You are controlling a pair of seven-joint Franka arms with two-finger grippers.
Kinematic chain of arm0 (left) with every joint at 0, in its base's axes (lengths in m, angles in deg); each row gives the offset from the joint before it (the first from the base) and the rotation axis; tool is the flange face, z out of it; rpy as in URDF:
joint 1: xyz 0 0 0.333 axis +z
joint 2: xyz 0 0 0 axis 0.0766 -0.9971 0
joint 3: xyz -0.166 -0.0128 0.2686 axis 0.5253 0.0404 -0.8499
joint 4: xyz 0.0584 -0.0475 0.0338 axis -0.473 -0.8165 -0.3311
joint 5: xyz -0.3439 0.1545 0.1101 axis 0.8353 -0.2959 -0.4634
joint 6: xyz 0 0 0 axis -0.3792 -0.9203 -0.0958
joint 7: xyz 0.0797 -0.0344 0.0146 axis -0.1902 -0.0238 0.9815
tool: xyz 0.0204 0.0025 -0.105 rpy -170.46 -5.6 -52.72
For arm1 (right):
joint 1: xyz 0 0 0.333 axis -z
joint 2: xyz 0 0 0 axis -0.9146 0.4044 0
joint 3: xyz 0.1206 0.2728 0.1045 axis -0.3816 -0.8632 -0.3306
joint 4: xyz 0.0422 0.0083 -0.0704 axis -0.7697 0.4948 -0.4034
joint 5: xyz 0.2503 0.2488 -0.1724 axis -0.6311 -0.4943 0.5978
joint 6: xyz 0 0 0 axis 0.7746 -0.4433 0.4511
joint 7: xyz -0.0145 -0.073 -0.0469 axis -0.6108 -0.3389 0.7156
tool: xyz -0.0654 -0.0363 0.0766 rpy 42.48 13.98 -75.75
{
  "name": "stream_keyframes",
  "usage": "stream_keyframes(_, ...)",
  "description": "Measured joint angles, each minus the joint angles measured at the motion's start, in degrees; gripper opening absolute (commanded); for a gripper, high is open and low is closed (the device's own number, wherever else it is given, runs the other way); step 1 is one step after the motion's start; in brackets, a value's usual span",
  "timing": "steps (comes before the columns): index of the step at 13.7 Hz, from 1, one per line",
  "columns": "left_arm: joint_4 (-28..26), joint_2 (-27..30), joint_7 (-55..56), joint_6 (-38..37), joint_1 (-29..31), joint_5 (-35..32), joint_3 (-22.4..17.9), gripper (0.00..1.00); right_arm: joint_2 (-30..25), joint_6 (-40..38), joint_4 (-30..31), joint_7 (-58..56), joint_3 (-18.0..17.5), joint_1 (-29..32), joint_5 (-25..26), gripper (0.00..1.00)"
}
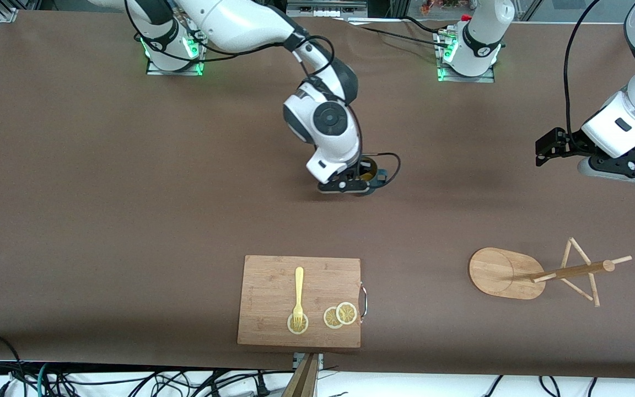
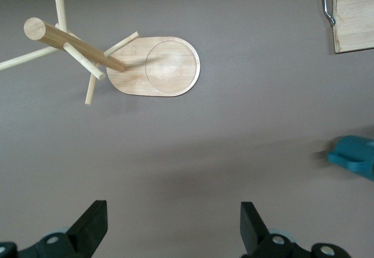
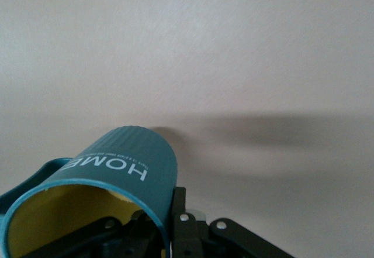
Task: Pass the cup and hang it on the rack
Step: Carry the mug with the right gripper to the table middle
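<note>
Rectangular bamboo cutting board (image 1: pixel 273 275) nearest the camera, light wooden mug tree (image 1: pixel 507 273) beside it toward the left arm's end, right gripper (image 1: pixel 353 184) clenched on ribbed dark teal mug (image 1: pixel 371 175) mid-table, left gripper (image 1: pixel 549 149) released, waiting aloft.

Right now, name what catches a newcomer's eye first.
The right hand is shut on the rim of the teal cup over mid-table. The left hand waits open at its own end, above the wooden rack. Nearer the camera, a board carries a fork and lemon slices.
</note>
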Motion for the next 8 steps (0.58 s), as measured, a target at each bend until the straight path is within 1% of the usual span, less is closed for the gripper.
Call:
stream_keyframes(2, 0.0, 0.0, 0.0, 0.0, 0.0, 0.0, 0.0, 1.0, 1.8, 0.2, -1.3, 2.5, 0.4, -1.8, 1.4, 0.0)
stream_keyframes(4, 0.0, 0.0, 0.0, 0.0, 0.0, 0.0, 0.0, 1.0, 2.3, 0.2, -1.7, 4.2, 0.5, -2.7, 1.5, 0.0)
stream_keyframes(5, 0.0, 0.0, 0.0, 0.0, 0.0, 0.0, 0.0, 1.0, 2.5, 0.1, -1.7, 5.1, 0.5, -3.1, 1.5, 0.02)
stream_keyframes(7, 0.0, 0.0, 0.0, 0.0, 0.0, 0.0, 0.0, 1.0, 2.8, 0.1, -1.9, 6.6, 0.7, -3.9, 2.3, 0.29)
stream_keyframes(8, 0.0, 0.0, 0.0, 0.0, 0.0, 0.0, 0.0, 1.0, 2.8, 0.1, -1.9, 6.9, 0.7, -4.0, 2.6, 0.37)
